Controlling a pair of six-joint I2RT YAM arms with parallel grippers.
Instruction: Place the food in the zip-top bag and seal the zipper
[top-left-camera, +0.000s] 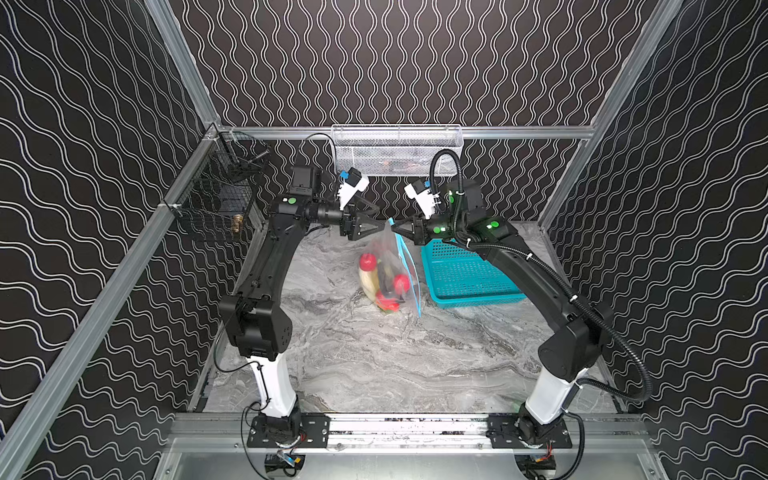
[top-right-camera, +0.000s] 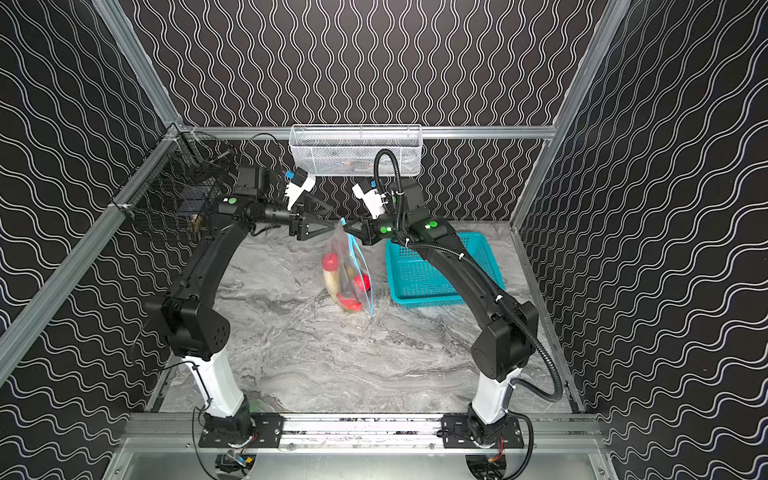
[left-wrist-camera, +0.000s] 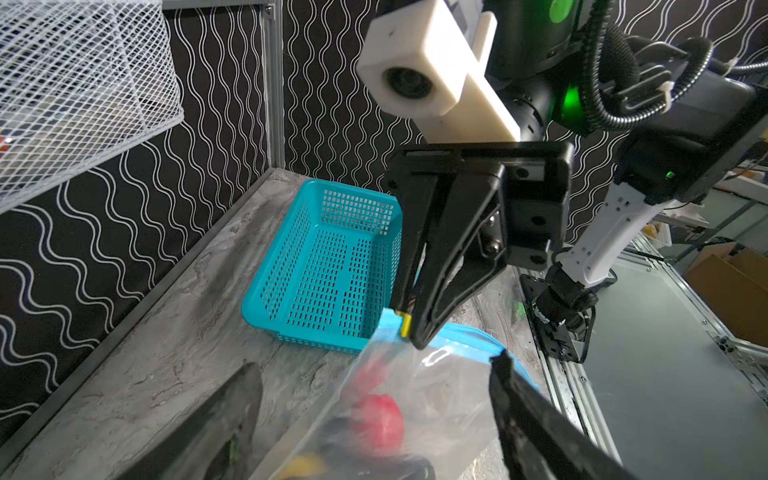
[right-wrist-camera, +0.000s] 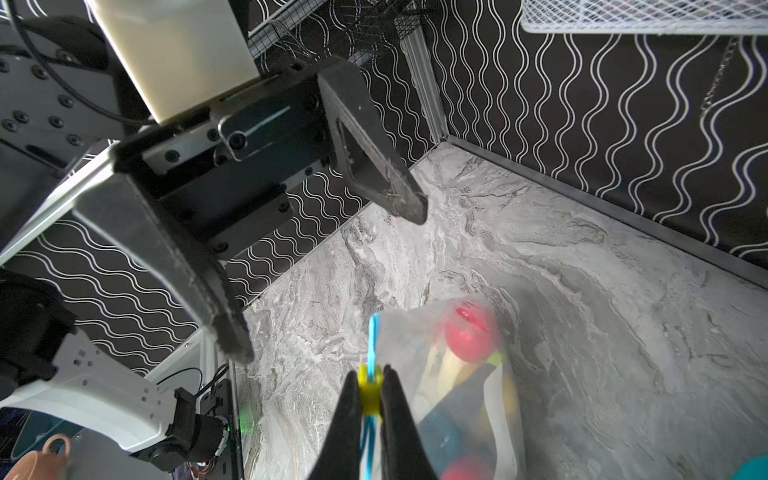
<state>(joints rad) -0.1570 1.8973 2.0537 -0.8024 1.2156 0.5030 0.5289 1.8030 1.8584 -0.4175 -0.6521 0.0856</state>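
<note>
Clear plastic zip-top bag hangs mid-frame in both top views, bottom on grey marbled bench, toy produce inside. Right hand pinched on small yellow slider tab at top corner; light-blue zipper strip runs down-right from it. Left hand spread wide, empty, just left of corner.

The zipper is blue, basket teal, table marbled grey.

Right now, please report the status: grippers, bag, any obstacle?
Left gripper open, holding nothing. Right gripper shut on yellow slider; zip-top bag hangs from it. Food inside; whether sealed, cannot tell. Teal basket apart, nothing blocking.
</note>
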